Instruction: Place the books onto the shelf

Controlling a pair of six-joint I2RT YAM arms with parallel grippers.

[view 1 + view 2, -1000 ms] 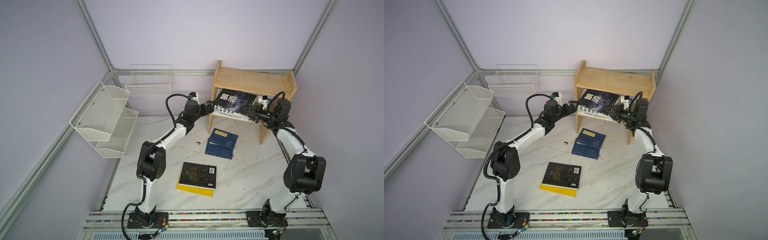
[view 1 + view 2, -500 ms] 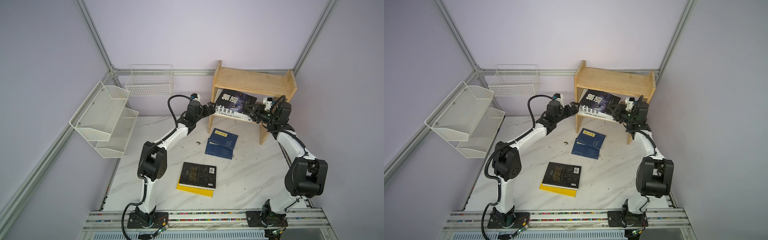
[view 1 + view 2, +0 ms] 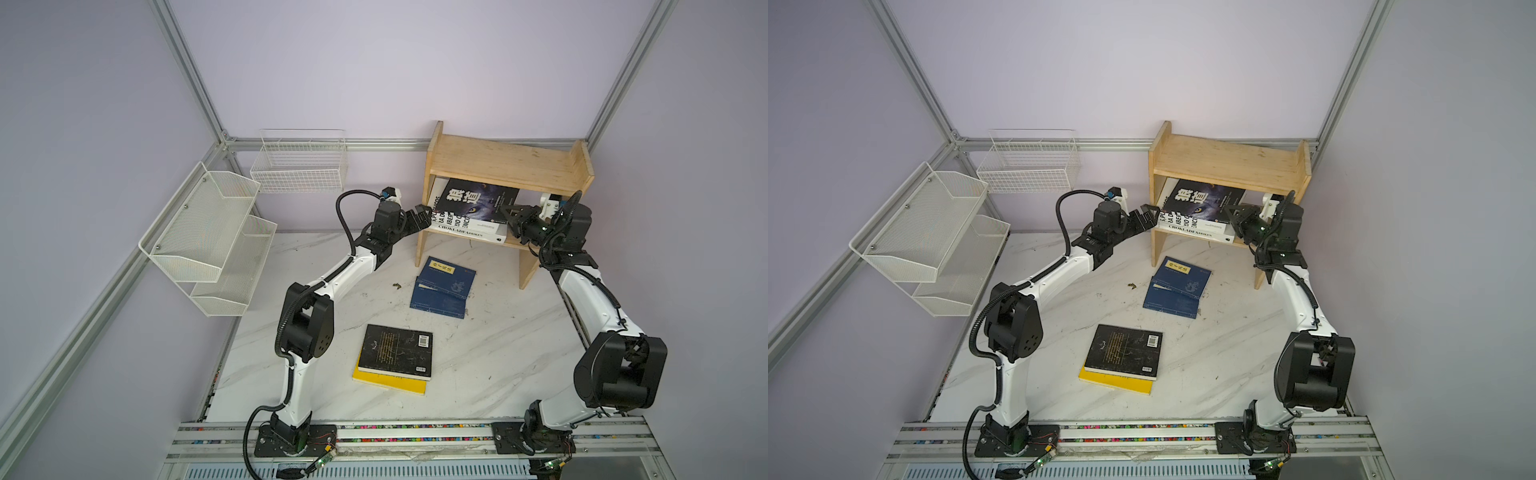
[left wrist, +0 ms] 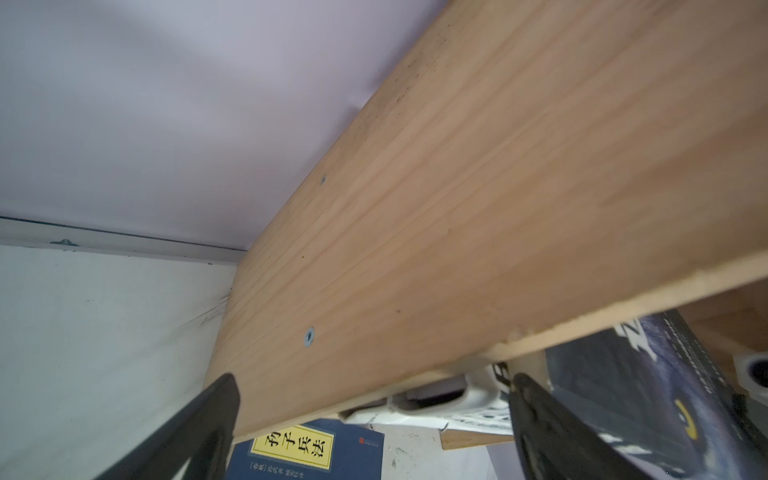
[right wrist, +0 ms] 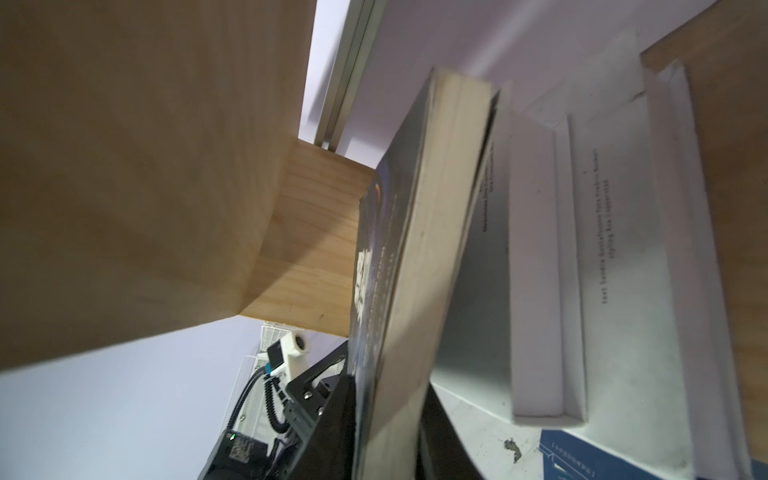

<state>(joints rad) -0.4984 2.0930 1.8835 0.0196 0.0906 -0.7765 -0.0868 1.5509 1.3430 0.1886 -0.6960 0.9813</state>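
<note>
White book [image 3: 469, 233] "CHOKLADFABRIKEN", black book [image 3: 478, 203] "狼道"

Matt wooden shelf [image 3: 498, 164], marble-look table [image 3: 498, 353]

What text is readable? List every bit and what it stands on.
"狼道": shelved black book, cover.
"CHOKLADFABRIKEN": lower white book, spine.
"孙子兵法": navy book, yellow label.
Upper white book: letters partly hidden, unreadable.
Tabletop black book: print too small.
</note>
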